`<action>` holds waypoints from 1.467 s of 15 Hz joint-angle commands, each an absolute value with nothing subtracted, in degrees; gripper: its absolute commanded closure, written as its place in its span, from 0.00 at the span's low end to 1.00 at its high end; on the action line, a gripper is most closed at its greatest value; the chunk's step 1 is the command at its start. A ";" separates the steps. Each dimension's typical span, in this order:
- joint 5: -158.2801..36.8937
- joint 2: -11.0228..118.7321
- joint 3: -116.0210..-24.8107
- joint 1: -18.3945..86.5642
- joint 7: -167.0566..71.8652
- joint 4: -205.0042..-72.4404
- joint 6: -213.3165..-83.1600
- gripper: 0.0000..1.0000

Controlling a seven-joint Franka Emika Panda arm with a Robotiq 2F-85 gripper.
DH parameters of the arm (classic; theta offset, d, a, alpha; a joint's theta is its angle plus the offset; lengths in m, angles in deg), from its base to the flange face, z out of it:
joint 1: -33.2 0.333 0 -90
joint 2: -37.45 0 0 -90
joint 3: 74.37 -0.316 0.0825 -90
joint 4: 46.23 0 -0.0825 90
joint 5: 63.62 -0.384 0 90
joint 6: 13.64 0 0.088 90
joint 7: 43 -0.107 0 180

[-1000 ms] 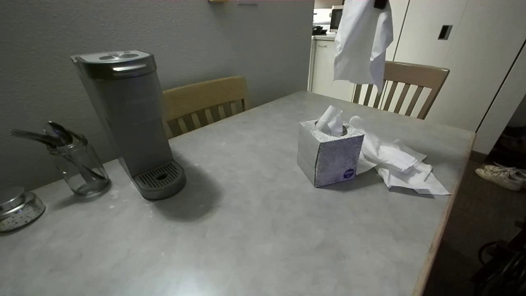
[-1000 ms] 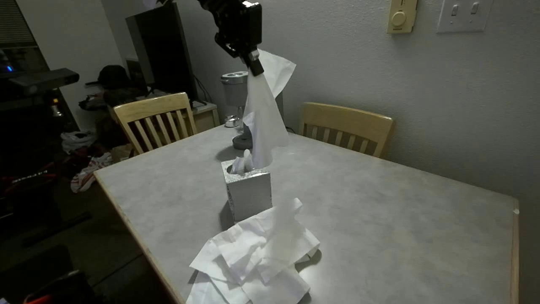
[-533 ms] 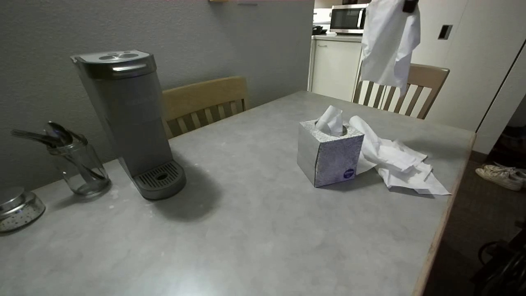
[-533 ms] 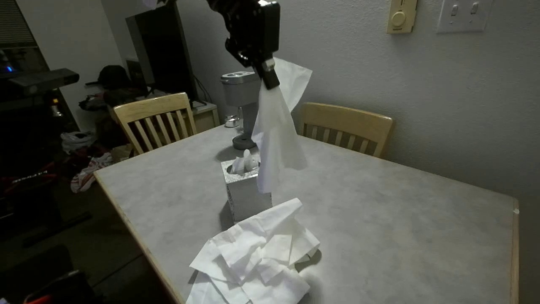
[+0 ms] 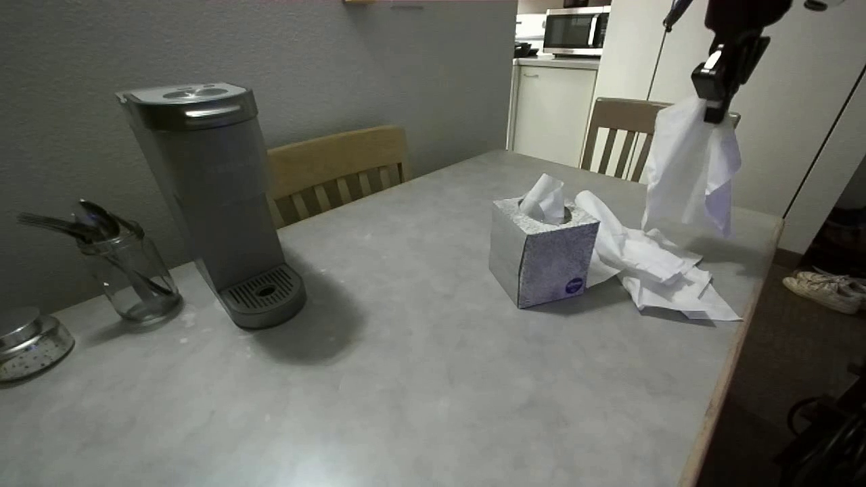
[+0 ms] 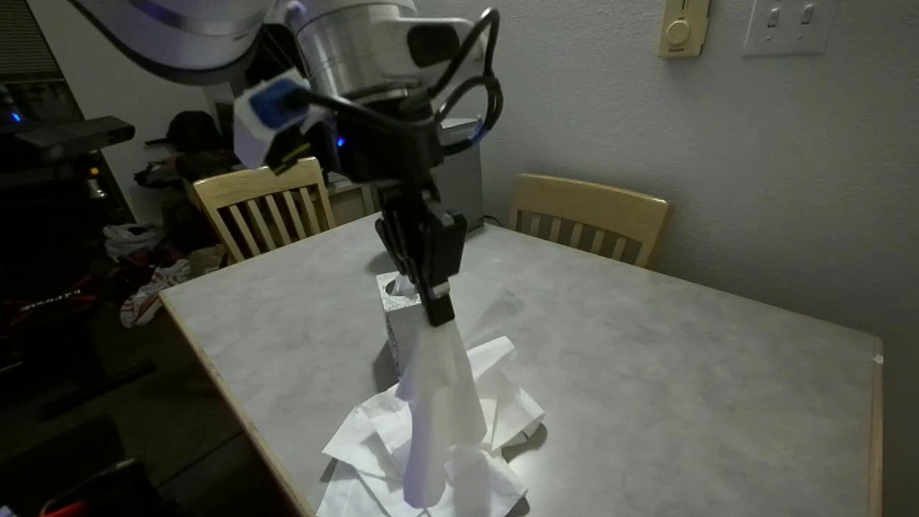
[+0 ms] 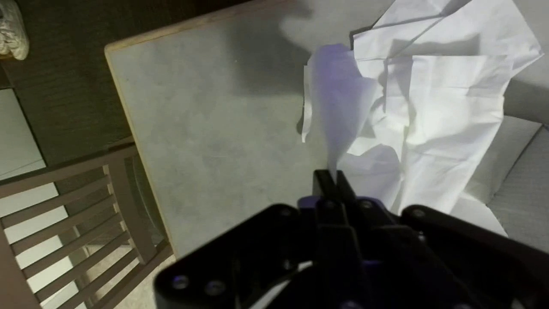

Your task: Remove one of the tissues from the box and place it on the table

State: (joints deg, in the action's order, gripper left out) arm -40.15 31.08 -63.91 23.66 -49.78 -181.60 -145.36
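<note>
In an exterior view, you have the gripper (image 5: 714, 116) above the right-hand part of the table (image 5: 406, 392), its jaws pressed together on the upper part of the tissue (image 5: 680, 169). It drapes down from the tips, with 1 pointed fold hanging at its right. The box (image 5: 558, 260) stands upright, a folded white sheet (image 5: 543, 197) poking from its top slot. Just beside it lie the loose tissues (image 5: 666, 270), crumpled together near the table's edge. Well apart, toward the wall (image 5: 406, 74), stand the grey coffee maker (image 5: 216, 182), a glass jar (image 5: 149, 308) of cutlery (image 5: 100, 220) and a lidded jar (image 5: 34, 352) partly out of frame.

In an exterior view where your robot arm (image 6: 352, 61) comes down from the top, the tissue hangs from the gripper in front of the loose tissues; you cannot tell here whether its hem touches them. Gripper and tissue hide part of the box from you. 2 wooden chairs (image 6: 592, 197) stand at the table.

In the wrist view, your fingers (image 7: 321, 182) are together, pinching a narrow twist of the tissue, which flares out past the tips and overlaps the side of the loose tissues from this angle. A slatted chair (image 7: 131, 208) shows at lower left, and a shoe (image 7: 13, 34) at upper left on the dark floor (image 7: 73, 86).
</note>
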 commanded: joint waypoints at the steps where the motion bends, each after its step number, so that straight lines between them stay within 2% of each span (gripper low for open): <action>1: -41.94 34.95 -63.35 22.71 -47.46 -184.14 -153.77 1.00; 8: -50.54 43.76 -63.65 23.05 -40.98 -183.29 -163.69 1.00; 9: -51.66 44.56 -63.76 23.05 -40.17 -183.12 -164.07 0.82; 10: -52.52 45.13 -63.85 23.07 -39.60 -182.97 -164.31 0.73; 20: -50.00 40.94 -63.73 24.47 -40.82 -181.41 -159.09 0.05; 22: -48.98 38.89 -63.90 24.73 -40.99 -180.98 -157.09 0.00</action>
